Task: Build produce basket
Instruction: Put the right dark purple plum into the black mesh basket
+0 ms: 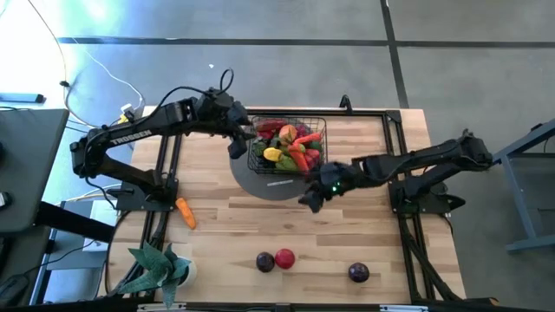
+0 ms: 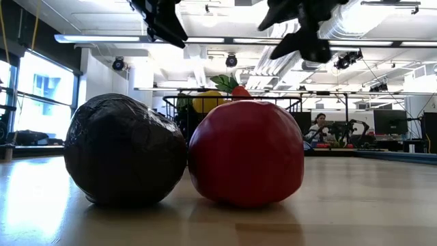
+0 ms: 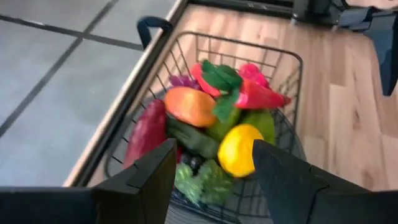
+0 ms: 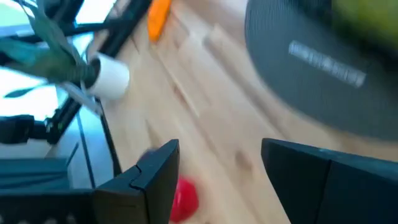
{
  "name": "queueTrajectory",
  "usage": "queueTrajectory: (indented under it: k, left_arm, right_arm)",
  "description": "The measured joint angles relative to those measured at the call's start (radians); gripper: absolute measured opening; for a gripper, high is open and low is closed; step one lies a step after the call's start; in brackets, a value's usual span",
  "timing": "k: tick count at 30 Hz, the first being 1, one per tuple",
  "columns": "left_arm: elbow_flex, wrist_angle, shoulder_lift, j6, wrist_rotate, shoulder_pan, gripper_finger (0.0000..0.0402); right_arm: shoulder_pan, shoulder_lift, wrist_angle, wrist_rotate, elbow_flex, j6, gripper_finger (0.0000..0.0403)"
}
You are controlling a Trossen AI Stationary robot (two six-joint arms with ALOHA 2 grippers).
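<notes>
The black wire basket (image 1: 288, 143) stands on a round grey mat (image 1: 276, 184) at the table's far middle, filled with produce: red, orange, yellow and green pieces (image 3: 214, 112). My left gripper (image 1: 244, 136) hovers open and empty at the basket's left side; it also shows in its wrist view (image 3: 214, 149). My right gripper (image 1: 313, 198) is open and empty above the mat's near right edge; its wrist view (image 4: 221, 149) looks down on the table. An orange carrot (image 1: 185, 212), a red apple (image 1: 284, 257) and two dark plums (image 1: 264, 262) (image 1: 358, 273) lie loose on the table.
A potted leafy plant (image 1: 156, 264) stands at the near left corner. Black frame rails (image 1: 165, 165) run along the table's left and right sides. In the low view the dark plum (image 2: 126, 150) and red apple (image 2: 246, 154) lie side by side close to the camera.
</notes>
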Motion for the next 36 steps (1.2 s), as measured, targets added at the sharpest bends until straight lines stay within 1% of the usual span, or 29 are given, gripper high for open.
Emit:
queueTrajectory:
  k: [8, 14, 16, 21, 25, 30, 34, 36]
  left_arm:
    - [0.000, -0.036, 0.000, -0.017, 0.000, -0.077, 0.0200]
    - [0.000, -0.036, 0.000, -0.093, 0.002, -0.139, 0.0200]
    - [0.000, -0.036, 0.000, -0.123, 0.001, -0.158, 0.0200]
    - [0.000, -0.037, 0.000, -0.187, 0.000, -0.210, 0.0200]
    - [0.000, -0.046, 0.000, -0.234, 0.000, -0.247, 0.0200]
    - [0.000, -0.082, 0.001, -0.298, 0.000, -0.292, 0.0200]
    - [0.000, -0.102, 0.001, -0.330, -0.001, -0.319, 0.0200]
    - [0.000, -0.102, 0.001, -0.346, -0.004, -0.329, 0.0200]
  right_arm:
    - [0.151, 0.000, -0.086, -0.007, 0.000, 0.128, 0.0210]
    - [0.240, 0.000, -0.197, -0.072, 0.000, 0.224, 0.0211]
    - [0.263, 0.000, -0.204, -0.112, 0.000, 0.240, 0.0211]
    - [0.310, 0.000, -0.208, -0.172, 0.000, 0.243, 0.0213]
    - [0.353, 0.000, -0.261, -0.191, 0.000, 0.243, 0.0236]
    - [0.436, 0.017, -0.347, -0.204, 0.000, 0.243, 0.0285]
    - [0.503, 0.040, -0.350, -0.247, -0.001, 0.241, 0.0318]
    - [0.536, 0.047, -0.350, -0.248, -0.001, 0.226, 0.0327]
